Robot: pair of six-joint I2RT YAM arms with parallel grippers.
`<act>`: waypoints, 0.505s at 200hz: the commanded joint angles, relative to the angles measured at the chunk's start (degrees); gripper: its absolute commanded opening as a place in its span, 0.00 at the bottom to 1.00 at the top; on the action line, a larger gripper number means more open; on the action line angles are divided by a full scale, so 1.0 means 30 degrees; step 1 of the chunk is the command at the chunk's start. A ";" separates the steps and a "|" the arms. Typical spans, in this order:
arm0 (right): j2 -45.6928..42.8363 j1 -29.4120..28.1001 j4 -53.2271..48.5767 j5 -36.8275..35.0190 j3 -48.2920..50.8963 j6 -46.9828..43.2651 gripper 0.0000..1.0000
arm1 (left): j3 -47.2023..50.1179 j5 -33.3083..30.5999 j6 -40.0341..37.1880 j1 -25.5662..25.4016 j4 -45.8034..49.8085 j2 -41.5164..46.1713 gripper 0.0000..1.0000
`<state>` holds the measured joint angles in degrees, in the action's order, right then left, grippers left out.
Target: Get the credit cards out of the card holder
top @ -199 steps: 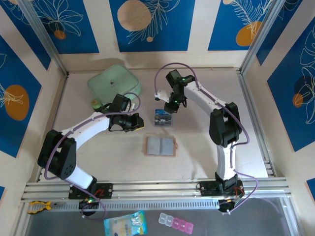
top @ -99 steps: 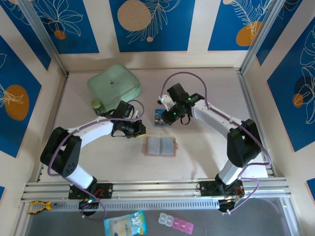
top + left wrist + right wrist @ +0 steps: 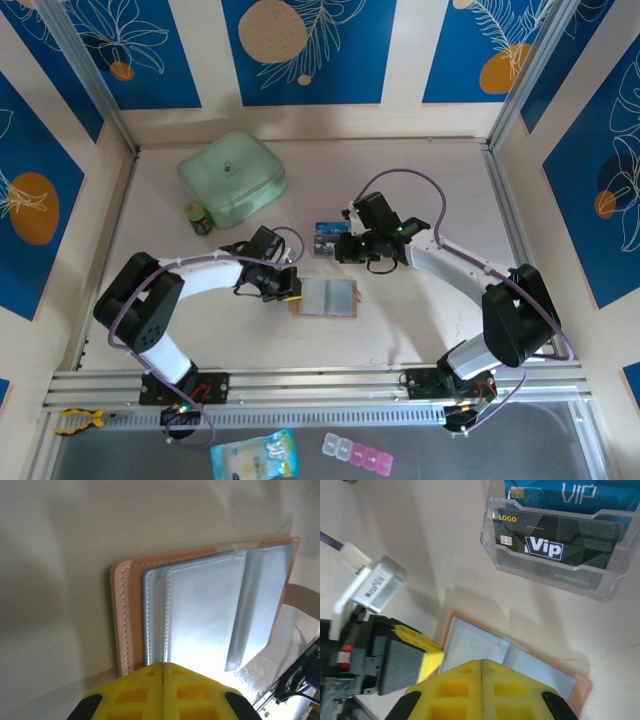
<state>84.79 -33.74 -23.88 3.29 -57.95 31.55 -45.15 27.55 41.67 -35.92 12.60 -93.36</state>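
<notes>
The card holder (image 3: pixel 327 297) lies open and flat at the table's middle, tan-pink rim around grey pockets (image 3: pixel 205 610). Two credit cards stand in a clear stand just behind it: a black "Vip" one (image 3: pixel 555 535) and a blue one (image 3: pixel 565 492). My left gripper (image 3: pixel 293 291) is shut, with its tips (image 3: pixel 163 665) low over the holder's left edge. My right gripper (image 3: pixel 345 254) is shut too, hanging over the holder's far side (image 3: pixel 481 661), between it and the stand. Nothing is held in either one.
The clear card stand (image 3: pixel 331 240) sits close behind the holder. A mint-green case (image 3: pixel 232 177) and a small bottle (image 3: pixel 199 217) are at the back left. A pill box (image 3: pixel 357 455) and a packet (image 3: pixel 254 455) lie beyond the near rail.
Both arms have come in toward the open card holder from the back. Both grippers have closed fully.
</notes>
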 commanded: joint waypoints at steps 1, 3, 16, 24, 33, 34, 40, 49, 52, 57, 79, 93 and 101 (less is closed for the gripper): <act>-0.0342 0.0082 0.0174 0.1400 0.0390 0.1553 0.00 | 0.0421 -0.0489 0.0341 -0.0222 -0.0488 -0.0150 0.07; -0.0300 0.0068 0.0168 0.1454 0.0392 0.1553 0.00 | 0.0456 -0.0484 0.0361 -0.0216 -0.0518 -0.0120 0.07; -0.0229 0.0032 0.0061 0.1644 0.0431 0.1583 0.00 | 0.0510 -0.0524 0.0377 -0.0300 -0.0465 -0.0030 0.07; -0.0141 0.0002 -0.0085 0.1637 0.0451 0.1606 0.00 | 0.0543 -0.0561 0.0401 -0.0344 -0.0400 0.0061 0.07; -0.0027 -0.0021 -0.0181 0.1699 0.0476 0.1583 0.00 | 0.0580 -0.0568 0.0407 -0.0371 -0.0326 0.0193 0.07; -0.0010 -0.0013 -0.0183 0.1722 0.0478 0.1568 0.00 | 0.0578 -0.0569 0.0422 -0.0385 -0.0315 0.0193 0.07; 0.0083 -0.0038 -0.0236 0.1788 0.0480 0.1554 0.00 | 0.0628 -0.0577 0.0407 -0.0413 -0.0275 0.0296 0.07; 0.0287 -0.0058 -0.0269 0.1983 0.0473 0.1512 0.00 | 0.0663 -0.0701 0.0407 -0.0419 -0.0134 0.0406 0.07; 0.0360 -0.0066 -0.0298 0.2068 0.0453 0.1497 0.00 | 0.0664 -0.0737 0.0414 -0.0419 -0.0085 0.0445 0.07; 0.0503 -0.0104 -0.0398 0.2186 0.0382 0.1496 0.00 | 0.0671 -0.0756 0.0407 -0.0427 -0.0025 0.0501 0.07; 0.1238 -0.0308 -0.0682 0.2759 0.0072 0.1680 0.06 | 0.0598 -0.0985 0.0487 -0.0440 0.0086 0.0817 0.08; 0.1572 -0.0651 -0.0630 0.2988 0.0041 0.1944 0.11 | 0.0493 -0.1254 0.0495 -0.0428 0.0171 0.1058 0.08; 0.1717 -0.0909 -0.0582 0.3033 0.0066 0.2100 0.13 | 0.0409 -0.1410 0.0495 -0.0423 0.0259 0.1142 0.08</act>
<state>88.40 -34.54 -23.92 9.28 -57.23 36.14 -43.88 25.41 42.70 -36.67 11.60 -91.96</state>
